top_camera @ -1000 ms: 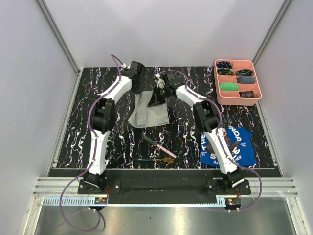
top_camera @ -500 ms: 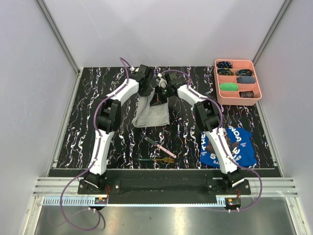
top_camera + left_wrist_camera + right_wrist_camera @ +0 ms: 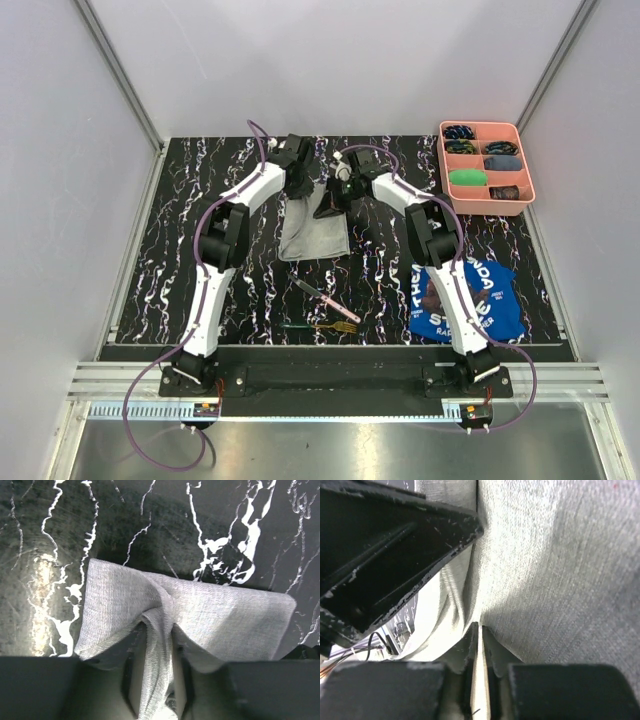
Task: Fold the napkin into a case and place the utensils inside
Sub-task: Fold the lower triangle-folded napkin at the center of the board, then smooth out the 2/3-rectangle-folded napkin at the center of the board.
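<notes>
I see the napkin (image 3: 313, 236), a thin, plain grey cloth, at the far middle of the black marbled counter (image 3: 200, 200). It lies on the counter, with both tools down at it. My left tool (image 3: 158, 692) has a gathered ridge of it loose between its opening jaws. My right tool (image 3: 480, 680) has its jaws almost together on a thin edge of the same cloth. It looks light, limp and a little slippery, so I judge it will sag wherever unsupported; a corner or folded edge gives the best hold. The knife (image 3: 330, 302) and fork (image 3: 322, 326) lie nearer me, apart from it. The napkin bears no writing. The blue cloth (image 3: 490, 300) on the right shows white capitals, partly hidden, which I cannot read.
</notes>
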You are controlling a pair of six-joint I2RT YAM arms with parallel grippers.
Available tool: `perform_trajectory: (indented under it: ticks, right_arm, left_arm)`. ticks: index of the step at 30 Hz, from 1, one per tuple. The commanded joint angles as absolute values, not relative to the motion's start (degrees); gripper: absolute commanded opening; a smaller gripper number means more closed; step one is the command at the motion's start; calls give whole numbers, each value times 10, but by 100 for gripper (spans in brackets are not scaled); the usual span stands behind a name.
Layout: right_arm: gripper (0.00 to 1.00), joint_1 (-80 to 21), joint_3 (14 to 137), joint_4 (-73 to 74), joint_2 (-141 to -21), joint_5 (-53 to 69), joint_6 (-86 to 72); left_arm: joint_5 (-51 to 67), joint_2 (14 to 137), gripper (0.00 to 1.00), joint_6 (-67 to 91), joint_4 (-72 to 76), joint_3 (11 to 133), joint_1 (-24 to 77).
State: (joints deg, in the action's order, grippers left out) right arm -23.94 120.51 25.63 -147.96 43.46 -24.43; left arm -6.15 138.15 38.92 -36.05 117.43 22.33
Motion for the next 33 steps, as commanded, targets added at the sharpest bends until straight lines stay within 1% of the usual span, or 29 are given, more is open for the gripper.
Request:
perform_trajectory:
  ticks: [1,2,4,5,7,9,11,12,16,20,23,24,25,26,29,31,33]
  right_arm:
    - [15,-232,1181,225,-1420,447,-253]
    - [15,-231,1179,222,-1414,448,-254]
    - [18,-226,1173,219,-1409,450,-253]
    - [19,-225,1171,216,-1404,449,-254]
    - [20,-222,1167,205,-1404,454,-261]
    - [21,-219,1169,193,-1408,467,-271]
    - [24,-218,1168,185,-1412,474,-278]
    - [24,-218,1168,178,-1412,476,-282]
    - [26,-218,1177,171,-1422,483,-292]
    - [30,-218,1181,171,-1429,485,-294]
    - [35,-218,1181,171,-1426,486,-289]
    - [41,-218,1180,171,-1424,487,-288]
    - [44,-218,1180,172,-1423,488,-287]
    - [46,-218,1180,172,-1420,489,-287]
    - [53,-220,1179,177,-1419,493,-284]
    - [57,-223,1179,178,-1417,490,-282]
    - [57,-230,1180,179,-1419,489,-283]
  left_arm:
    - [-31,1376,38,383,-318,1184,226]
    - [-28,1370,44,382,-309,1177,225]
    - [-15,1349,49,376,-295,1153,225]
    - [-11,1341,53,375,-283,1146,226]
    - [-4,1325,55,375,-272,1129,222]
    - [46,1318,57,386,-254,1121,216]
    - [64,1310,57,388,-251,1115,208]
    - [70,1306,59,388,-250,1112,207]
    - [110,1277,60,402,-221,1077,191]
    - [133,1255,61,399,-217,1071,183]
    - [138,1218,62,403,-220,1042,169]
    - [129,1203,61,401,-221,1029,164]
    - [120,1169,60,401,-222,994,154]
    - [96,1150,57,402,-224,971,149]
    - [79,1078,53,410,-224,874,142]
    - [81,1036,54,410,-224,806,142]
    - [99,1004,58,413,-218,744,144]
